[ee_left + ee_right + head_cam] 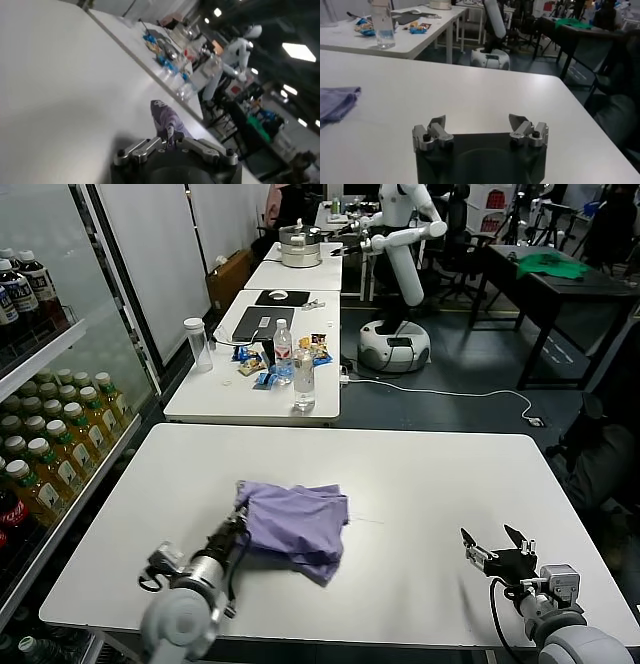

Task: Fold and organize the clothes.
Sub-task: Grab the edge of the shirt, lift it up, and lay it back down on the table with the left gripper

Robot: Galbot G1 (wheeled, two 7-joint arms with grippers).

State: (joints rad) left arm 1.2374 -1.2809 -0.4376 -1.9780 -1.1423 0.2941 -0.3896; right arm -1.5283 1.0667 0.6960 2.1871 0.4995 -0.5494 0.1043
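The lavender-purple T-shirt (298, 526) lies bunched and partly folded on the white table (420, 474), left of the middle. My left gripper (236, 527) is at the shirt's left edge, shut on a pinch of the purple fabric (169, 122) low over the table. In the right wrist view the shirt (337, 102) lies far off. My right gripper (497, 546) is open and empty, raised well over the table near its front right corner, well apart from the shirt.
A second white table (255, 374) behind holds a water bottle (304, 379), a clear cup (198, 344), snacks and a laptop. A drinks fridge (40, 434) stands at the left. A white robot (398, 274) and a dark table with green cloth (550, 266) stand farther back.
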